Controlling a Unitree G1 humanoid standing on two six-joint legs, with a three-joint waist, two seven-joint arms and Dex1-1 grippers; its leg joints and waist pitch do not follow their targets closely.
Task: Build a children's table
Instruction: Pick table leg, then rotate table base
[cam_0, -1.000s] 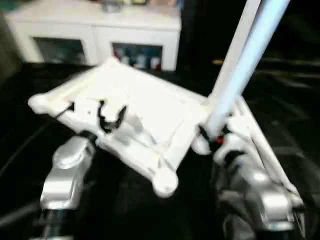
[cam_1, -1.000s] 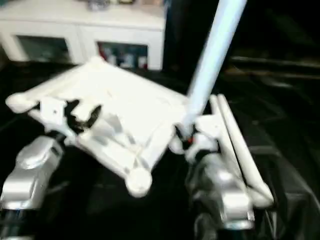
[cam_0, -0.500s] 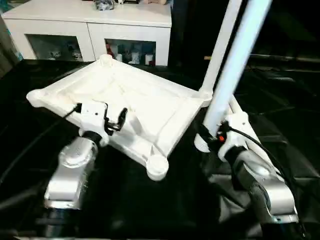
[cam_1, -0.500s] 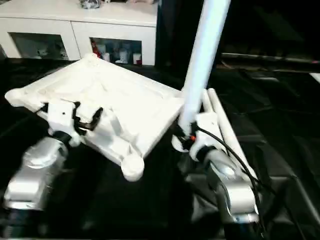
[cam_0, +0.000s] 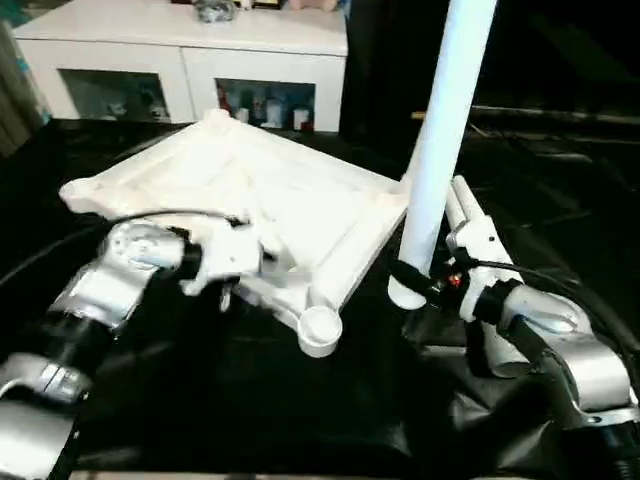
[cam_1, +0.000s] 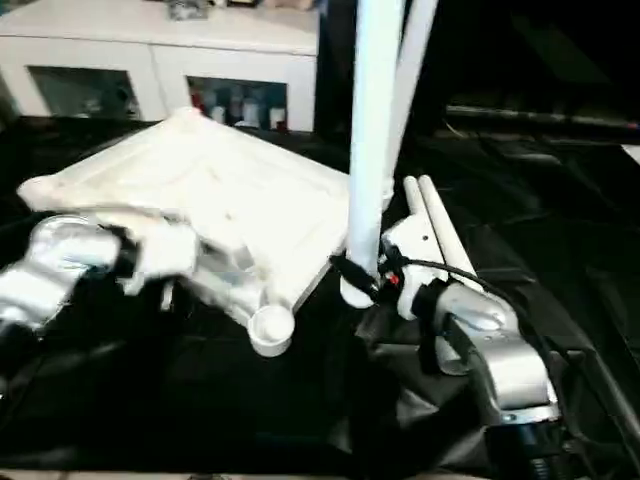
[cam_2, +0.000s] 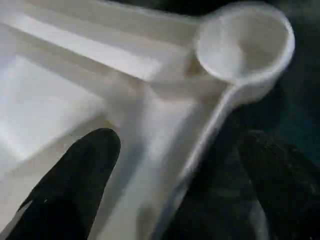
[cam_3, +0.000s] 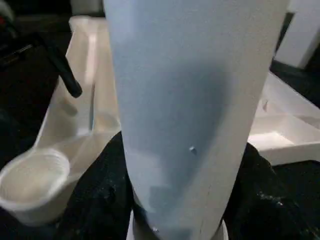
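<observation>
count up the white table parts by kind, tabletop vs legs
tabletop: 1
legs: 4 (held leg, upright leg behind it, two lying legs)
total: 5

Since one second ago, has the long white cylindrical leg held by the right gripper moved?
Yes. The long white cylindrical leg has swung from leaning right to nearly upright, judged against the white plastic square tabletop; the right gripper grips its lower end.
</observation>
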